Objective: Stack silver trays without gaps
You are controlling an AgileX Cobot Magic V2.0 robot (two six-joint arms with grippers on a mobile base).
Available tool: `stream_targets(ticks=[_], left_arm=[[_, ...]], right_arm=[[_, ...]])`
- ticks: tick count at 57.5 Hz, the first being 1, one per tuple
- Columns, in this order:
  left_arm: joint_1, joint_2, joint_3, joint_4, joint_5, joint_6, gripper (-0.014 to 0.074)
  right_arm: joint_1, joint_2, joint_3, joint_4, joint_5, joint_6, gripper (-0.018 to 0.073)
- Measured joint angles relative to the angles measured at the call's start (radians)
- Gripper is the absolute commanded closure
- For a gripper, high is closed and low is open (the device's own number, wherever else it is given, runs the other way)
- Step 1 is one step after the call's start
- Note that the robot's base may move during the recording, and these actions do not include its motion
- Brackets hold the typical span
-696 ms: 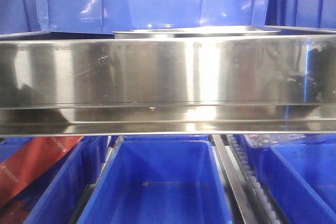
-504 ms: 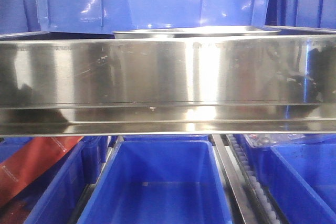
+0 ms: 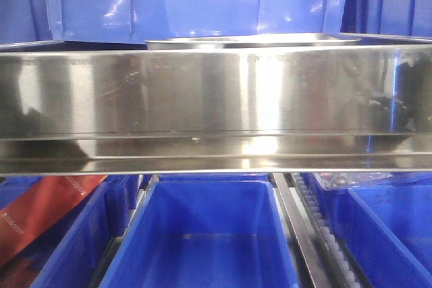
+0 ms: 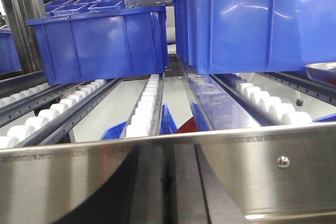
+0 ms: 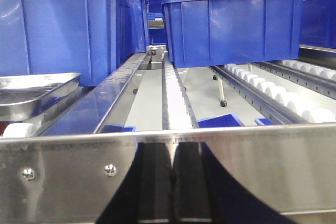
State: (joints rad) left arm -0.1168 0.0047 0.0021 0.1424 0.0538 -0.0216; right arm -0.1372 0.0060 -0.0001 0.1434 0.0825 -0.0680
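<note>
Of the left gripper we see only a dark shape (image 4: 170, 187) at the lower middle of its wrist view, lying over the steel front band (image 4: 262, 177) of the shelf. We cannot tell if its jaws are apart or together. For the right gripper it is alike: a dark shape (image 5: 170, 182) with a thin seam down the middle, and its state we also cannot tell.

Behind the band, at the middle left of the right wrist view, sits the silver tray (image 5: 37, 90). It is shallow and mirror-bright, with a thin flat rim turned outward. It is beside a blue bin (image 5: 58, 24), and a white roller (image 5: 18, 129) shows just below it. In the left wrist view only a corner shows at the right edge. In the front view its rim appears at the upper middle, just above the band.
</note>
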Motion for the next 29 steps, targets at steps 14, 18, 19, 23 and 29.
stream_targets(ticks=[14,18,19,23,29], left_arm=[[0.000,0.000,0.000,0.043,-0.002,0.002,0.0613],[0.000,0.000,0.000,0.045,-0.002,0.002,0.0613],[0.000,0.000,0.000,0.045,-0.002,0.002,0.0613],[0.000,0.000,0.000,0.047,-0.002,0.002,0.0613],[0.000,0.000,0.000,0.047,-0.004,0.002,0.0613]], right_arm=[[0.000,0.000,0.000,0.000,0.000,0.000,0.0637],[0.000,0.000,0.000,0.000,0.000,0.000,0.0637],[0.000,0.000,0.000,0.000,0.000,0.000,0.0637],[0.000,0.000,0.000,0.000,-0.015,0.000,0.0637],[0.000,0.000,0.000,0.002,-0.075,0.000,0.0637]])
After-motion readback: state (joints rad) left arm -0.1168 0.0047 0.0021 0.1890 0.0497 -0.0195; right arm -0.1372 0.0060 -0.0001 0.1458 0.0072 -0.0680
